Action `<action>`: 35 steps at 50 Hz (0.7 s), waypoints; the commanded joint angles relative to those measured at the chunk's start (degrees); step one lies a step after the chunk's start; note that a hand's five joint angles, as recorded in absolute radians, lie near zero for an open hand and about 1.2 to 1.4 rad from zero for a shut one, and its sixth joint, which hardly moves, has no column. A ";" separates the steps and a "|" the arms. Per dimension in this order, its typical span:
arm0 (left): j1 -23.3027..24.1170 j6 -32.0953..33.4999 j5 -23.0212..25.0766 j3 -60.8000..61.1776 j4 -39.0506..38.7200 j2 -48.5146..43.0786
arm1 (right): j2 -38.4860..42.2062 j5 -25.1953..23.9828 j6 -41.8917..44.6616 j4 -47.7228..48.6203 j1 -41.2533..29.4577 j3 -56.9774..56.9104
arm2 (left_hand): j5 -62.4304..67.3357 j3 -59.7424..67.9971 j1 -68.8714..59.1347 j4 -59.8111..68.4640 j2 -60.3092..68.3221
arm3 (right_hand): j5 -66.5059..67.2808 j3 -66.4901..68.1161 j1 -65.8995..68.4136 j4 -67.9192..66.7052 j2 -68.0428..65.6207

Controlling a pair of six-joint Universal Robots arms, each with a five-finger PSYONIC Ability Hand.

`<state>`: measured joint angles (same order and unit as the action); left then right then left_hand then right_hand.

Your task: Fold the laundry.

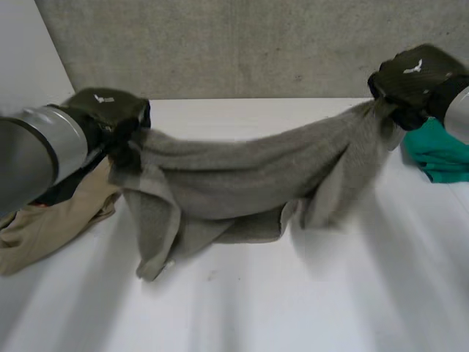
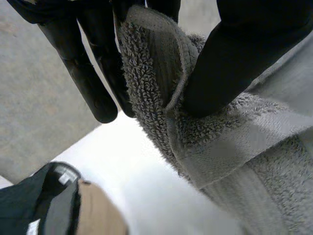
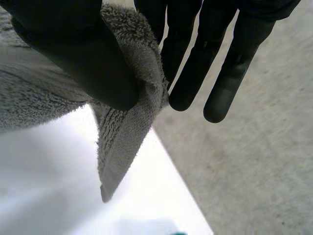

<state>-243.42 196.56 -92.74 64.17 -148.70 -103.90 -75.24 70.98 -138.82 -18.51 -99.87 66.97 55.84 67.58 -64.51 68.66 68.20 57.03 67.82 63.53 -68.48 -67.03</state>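
While both hands hold it up, the towel hangs between them over the table. It sags in the middle, and its lower folds hang clear of the white top near the centre. The left hand is at about 9 o'clock and the right hand at about 2 o'clock, each at one end of the towel.

Seen from the left wrist, the thumb presses a banded edge of the towel against the fingers in a firm pinch. Seen from the right wrist, the thumb clamps a corner against the nearest finger. The other fingers stay straight beside it, and the corner's tip hangs below the pinch.

A beige cloth lies at 8 o'clock by the towel's left end, with a dark cloth on it under the left arm. A teal cloth lies at 3 o'clock, just beside the right hand.
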 commanded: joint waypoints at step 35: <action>-7.43 3.57 6.26 19.48 -48.09 -12.46 | 15.74 -12.79 -0.14 49.36 4.24 17.73 | 14.16 12.42 -15.49 11.34 11.80 | 12.97 12.18 16.47 -11.52 -12.97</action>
<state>-251.26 199.65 -86.72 72.44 -196.51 -113.84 -60.60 63.45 -143.55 35.89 -97.18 73.91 57.00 68.40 -64.85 68.71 68.56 57.71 68.09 64.07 -68.68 -67.03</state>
